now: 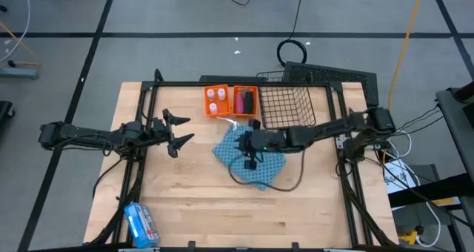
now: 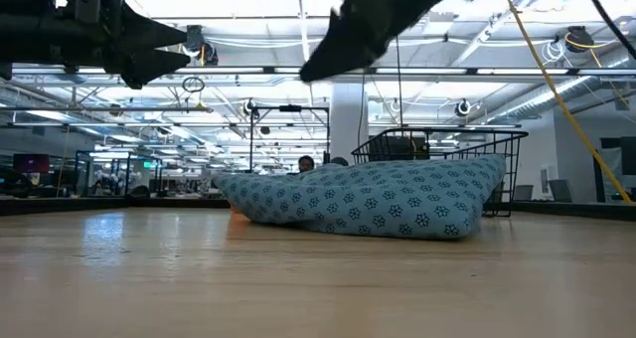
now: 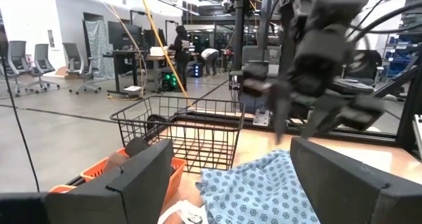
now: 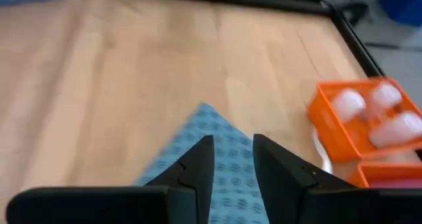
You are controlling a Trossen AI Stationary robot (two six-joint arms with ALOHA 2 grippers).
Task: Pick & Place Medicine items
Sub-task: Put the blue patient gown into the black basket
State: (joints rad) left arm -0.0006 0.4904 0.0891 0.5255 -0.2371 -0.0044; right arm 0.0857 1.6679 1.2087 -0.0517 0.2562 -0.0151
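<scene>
Orange trays sit side by side near the far edge of the wooden surface [image 1: 185, 200]. The left tray [image 1: 216, 101] holds small white bottles [image 1: 213, 96]; the right wrist view shows three of them lying in it. The right tray [image 1: 246, 101] holds a pink tube [image 1: 240, 101] next to a black bar [image 1: 249, 101]. The brown piece cannot be made out.

Just beside the right tray stands a black wire basket [image 1: 287, 104]; nothing can be seen inside it. A blue patterned cloth [image 1: 252, 157] lies bunched on the surface in front of the trays and basket, and in the low view it hides most of the trays.

The right tool [image 1: 250, 161] hangs above the cloth, clear of it in the low view. Its fingers [image 4: 198, 161] are drawn close with a narrow gap between them and nothing in that gap, so it is nearly closed and holds nothing.

The left tool [image 1: 178, 130] waits above the left part of the surface, well apart from the trays, its fingers spread wide and empty.

A blue and white packet [image 1: 139, 224] lies at the near left corner. People show in the room beyond.
</scene>
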